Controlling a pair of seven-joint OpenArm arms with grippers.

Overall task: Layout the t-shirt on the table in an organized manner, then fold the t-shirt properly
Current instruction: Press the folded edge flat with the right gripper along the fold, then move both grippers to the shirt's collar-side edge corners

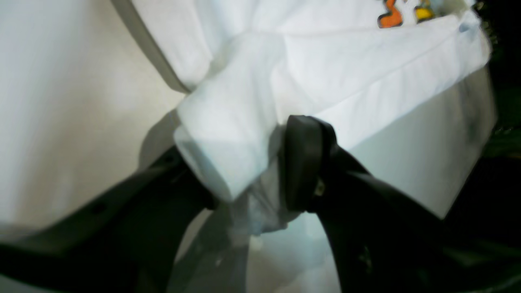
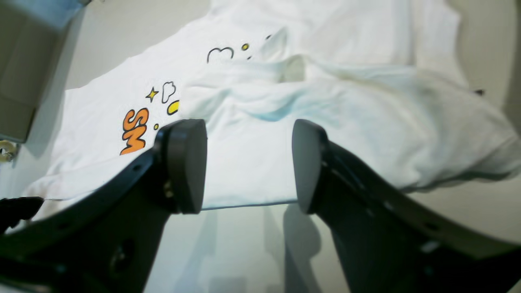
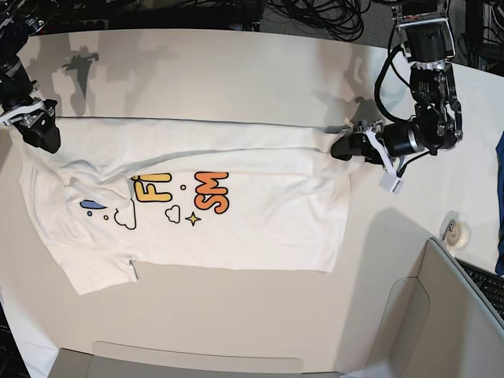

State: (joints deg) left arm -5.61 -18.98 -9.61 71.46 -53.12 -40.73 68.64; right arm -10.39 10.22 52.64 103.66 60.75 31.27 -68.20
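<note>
The white t-shirt lies lengthwise on the white table, its far long edge folded over so only "FI" and orange "SM" show. My left gripper is at the shirt's right end, part open around a fold of the cloth. In the left wrist view the cloth is between the black fingers. My right gripper is at the shirt's far left corner. In the right wrist view its jaws stand apart and empty, just above the shirt's edge.
A tape roll lies right of the shirt. A grey panel with a keyboard stands at the bottom right. Dark blue cloth shows at the right edge, cables beyond the far edge. A grey box is at the bottom right.
</note>
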